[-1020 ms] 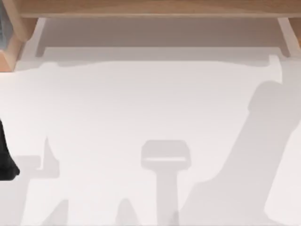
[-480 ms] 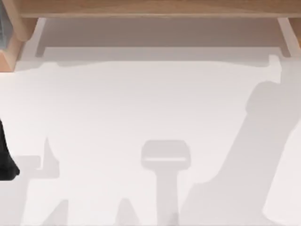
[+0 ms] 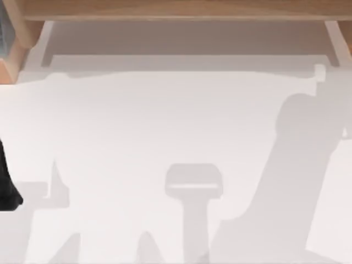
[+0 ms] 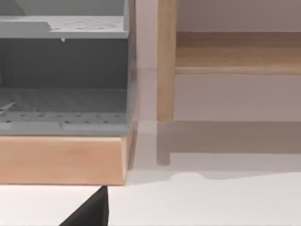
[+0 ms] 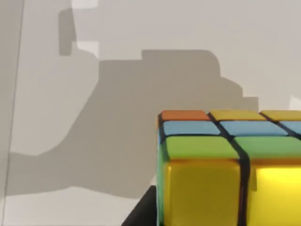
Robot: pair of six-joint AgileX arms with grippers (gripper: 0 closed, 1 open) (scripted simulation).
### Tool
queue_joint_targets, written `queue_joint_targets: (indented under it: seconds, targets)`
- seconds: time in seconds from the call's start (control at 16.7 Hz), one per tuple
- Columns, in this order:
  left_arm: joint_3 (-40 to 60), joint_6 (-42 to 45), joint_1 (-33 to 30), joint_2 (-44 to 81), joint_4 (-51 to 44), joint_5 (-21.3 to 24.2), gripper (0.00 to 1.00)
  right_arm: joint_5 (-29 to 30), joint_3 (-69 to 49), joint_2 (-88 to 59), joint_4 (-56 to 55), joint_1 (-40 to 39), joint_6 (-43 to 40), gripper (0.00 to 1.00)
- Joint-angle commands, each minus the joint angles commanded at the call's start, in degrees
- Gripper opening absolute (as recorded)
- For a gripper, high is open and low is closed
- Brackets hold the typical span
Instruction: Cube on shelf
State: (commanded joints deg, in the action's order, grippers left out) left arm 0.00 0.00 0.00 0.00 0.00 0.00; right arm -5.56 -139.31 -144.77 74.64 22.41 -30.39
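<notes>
On the white table (image 3: 165,121), the big grey shadow of my right arm has crept leftward over the last second. I take that to mean I am carrying the cube to the shelf, with the placing not yet done.

The cube (image 5: 225,165) sits right up against my right wrist camera, above the table. My right pincer most likely holds it, though I cannot tell how its fingers stand.

It is glossy, hard-edged plastic: yellow, green, blue and orange squares split by dark grooves. The shelf is a long, matt, light-brown board on pale square uprights.

My left arm (image 3: 6,187) is parked at the table's left edge, its wrist facing a wooden-based grey rack (image 4: 63,94); that pincer's state I cannot tell.
</notes>
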Motion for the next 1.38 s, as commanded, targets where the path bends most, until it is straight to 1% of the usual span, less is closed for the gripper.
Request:
queue_joint_targets:
  seconds: [0.42,0.54,0.72,0.84,1.02,1.14,1.38]
  targets:
    - [0.00,0.00,0.00,0.00,0.00,0.00,1.00,-0.13,0.57,1.32,-0.10,-0.07,0.48,0.00]
    - [0.00,0.00,0.00,0.00,0.00,0.00,1.00,-0.57,2.22,4.84,-0.44,-0.91,1.51,0.00]
    - [0.00,0.00,0.00,0.00,0.00,0.00,1.00,-1.99,7.09,13.77,-2.15,-4.68,4.43,0.00]
    - [0.00,0.00,0.00,0.00,0.00,0.00,1.00,-3.32,12.02,19.00,-3.99,-8.87,6.98,0.00]
    - [0.00,0.00,0.00,0.00,0.00,0.00,1.00,-5.64,20.73,23.65,-9.32,-17.88,11.57,0.00]
    - [0.00,0.00,0.00,0.00,0.00,0.00,1.00,-7.08,25.78,25.28,-15.26,-24.61,14.70,0.00]
    - [0.00,0.00,0.00,0.00,0.00,0.00,1.00,-8.76,34.36,25.05,-30.83,-38.23,20.39,0.00]
